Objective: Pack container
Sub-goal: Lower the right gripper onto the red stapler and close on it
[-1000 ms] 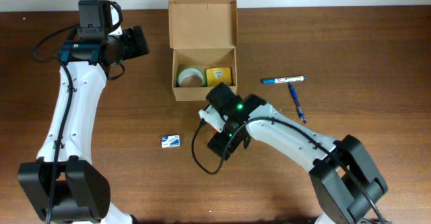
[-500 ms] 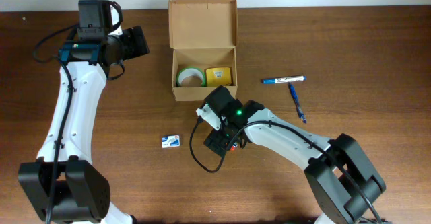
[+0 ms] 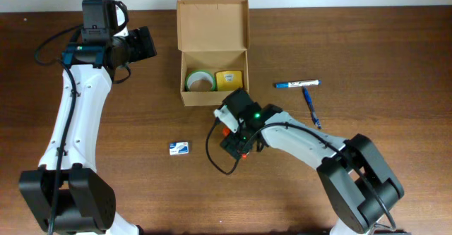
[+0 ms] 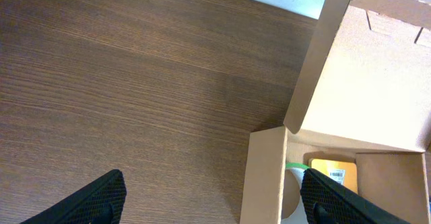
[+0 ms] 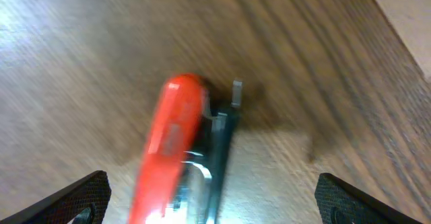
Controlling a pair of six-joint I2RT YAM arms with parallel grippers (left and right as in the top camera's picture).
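Observation:
The container (image 3: 212, 30) is an open tan cardboard box with its flap lid standing at the back. It holds a tape roll (image 3: 200, 80) and a yellow cube (image 3: 229, 80). My right gripper (image 3: 234, 145) is open, low over a red and black stapler (image 5: 176, 143) that lies on the table between its fingers (image 5: 215, 207), just in front of the box. A bit of the stapler's red (image 3: 244, 153) shows in the overhead view. My left gripper (image 3: 146, 44) is open and empty, left of the box. Its view shows the box's left wall (image 4: 266, 177) between its fingers (image 4: 215, 204).
A blue marker (image 3: 296, 84) and a blue pen (image 3: 311, 108) lie to the right of the box. A small white and blue packet (image 3: 179, 147) lies on the table at the front left of the right gripper.
My right gripper shifted a little left and then back right over the stapler, turning slightly. The left arm has not moved.

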